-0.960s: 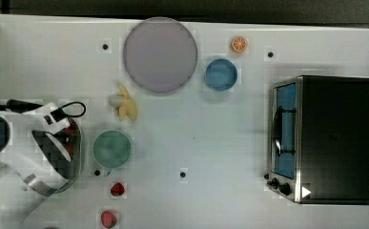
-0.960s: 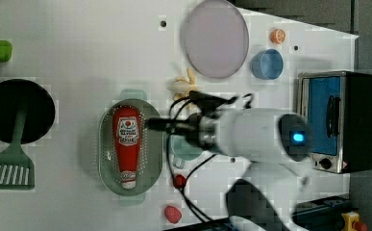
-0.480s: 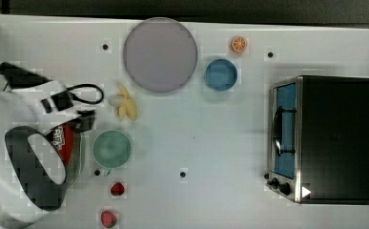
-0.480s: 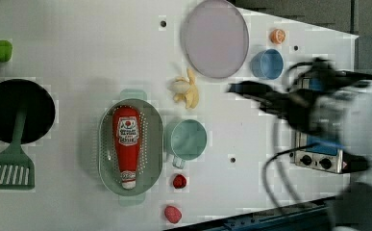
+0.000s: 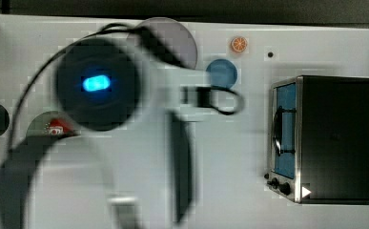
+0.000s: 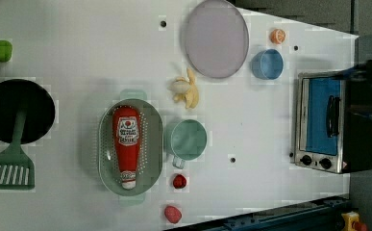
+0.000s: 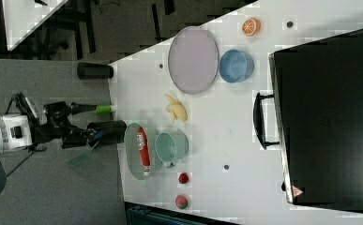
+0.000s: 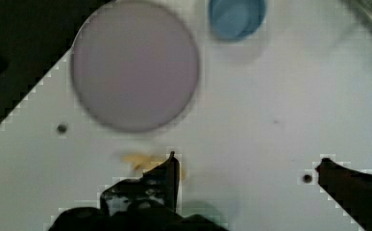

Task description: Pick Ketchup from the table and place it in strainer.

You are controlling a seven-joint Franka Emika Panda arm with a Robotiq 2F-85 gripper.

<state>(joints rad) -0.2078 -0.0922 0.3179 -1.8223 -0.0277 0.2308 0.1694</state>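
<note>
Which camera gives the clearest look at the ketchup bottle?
The left view: the ketchup bottle lies full length in the strainer, label facing up. The right view shows it small and edge-on; in the top view the blurred arm covers most of it.

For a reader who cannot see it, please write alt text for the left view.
A red Ketchup bottle lies lengthwise inside a mint-green oval strainer on a white table. At the left view's right of the strainer stands a teal cup, with a peeled banana, a lilac plate and a blue bowl above, and a toaster oven at the far right.
</note>
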